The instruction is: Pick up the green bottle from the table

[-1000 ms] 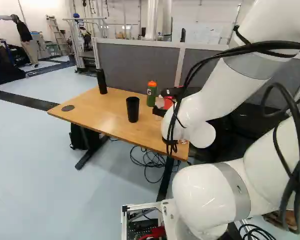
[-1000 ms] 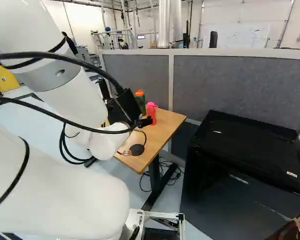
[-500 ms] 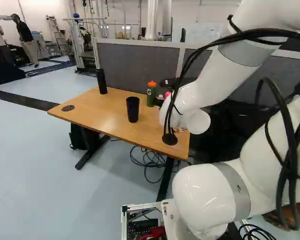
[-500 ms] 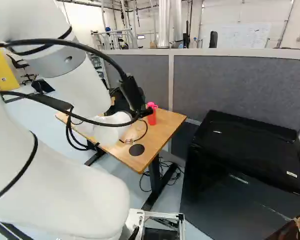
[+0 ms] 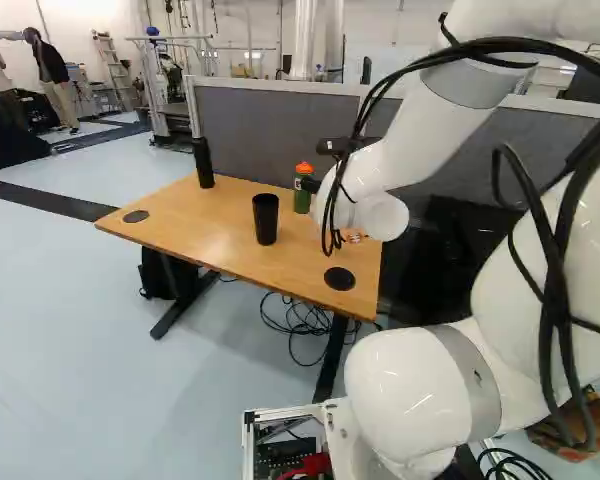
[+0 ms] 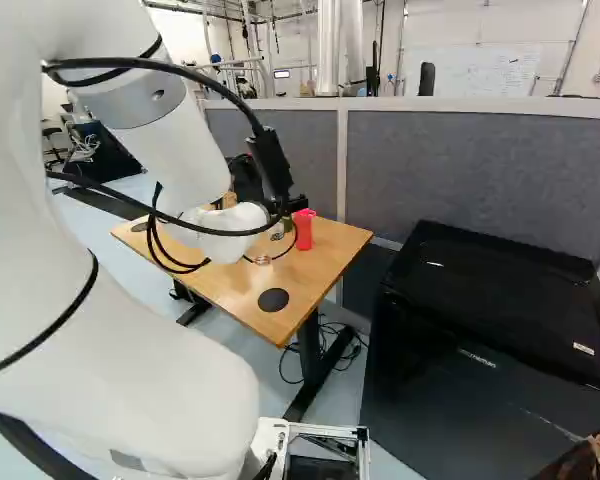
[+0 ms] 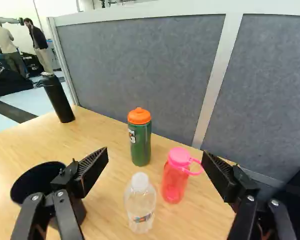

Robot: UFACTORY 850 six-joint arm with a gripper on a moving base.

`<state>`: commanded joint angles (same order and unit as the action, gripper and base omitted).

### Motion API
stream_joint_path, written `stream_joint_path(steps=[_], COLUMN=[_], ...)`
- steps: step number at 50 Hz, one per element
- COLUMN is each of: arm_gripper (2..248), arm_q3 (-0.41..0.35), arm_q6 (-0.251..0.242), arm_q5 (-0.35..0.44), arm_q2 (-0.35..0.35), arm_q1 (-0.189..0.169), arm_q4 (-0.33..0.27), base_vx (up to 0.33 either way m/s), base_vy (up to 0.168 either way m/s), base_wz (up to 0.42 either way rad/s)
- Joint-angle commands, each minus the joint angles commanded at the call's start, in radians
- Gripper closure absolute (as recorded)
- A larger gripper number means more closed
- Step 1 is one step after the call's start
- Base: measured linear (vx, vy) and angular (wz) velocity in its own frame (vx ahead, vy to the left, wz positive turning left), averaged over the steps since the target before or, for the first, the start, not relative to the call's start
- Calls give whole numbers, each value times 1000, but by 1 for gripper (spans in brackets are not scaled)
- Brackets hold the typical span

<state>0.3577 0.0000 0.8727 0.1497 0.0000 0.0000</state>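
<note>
Behind the wooden table (image 5: 180,218), a grey partition (image 7: 140,65) is standing, and the green bottle (image 7: 140,143) is waiting upright near it, at the far side. The gripper (image 7: 156,155) is facing this bottle with jaws wide open, and it is holding nothing. By my judgement, only the aiming is looking partly done; reaching, closing and lifting are all remaining. The clear bottle (image 7: 140,204) and the pink bottle (image 7: 174,181) are standing nearer, at left and right, possibly obstructing the approach.

Base views: behind arm (image 5: 415,390), either side, looking down-ahead, sharing table (image 5: 215,228); wrist view: close, facing partition (image 7: 140,65).
</note>
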Motion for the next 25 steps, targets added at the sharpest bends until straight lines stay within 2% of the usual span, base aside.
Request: stream_joint_path(steps=[25], arm_gripper=[3], arm_q3=[142], arm_q6=[0], arm_q5=[-3], arm_q2=[-87], arm_q1=[6], arm_q4=[0], base_vx=[0], base_vy=[0], base_wz=[0])
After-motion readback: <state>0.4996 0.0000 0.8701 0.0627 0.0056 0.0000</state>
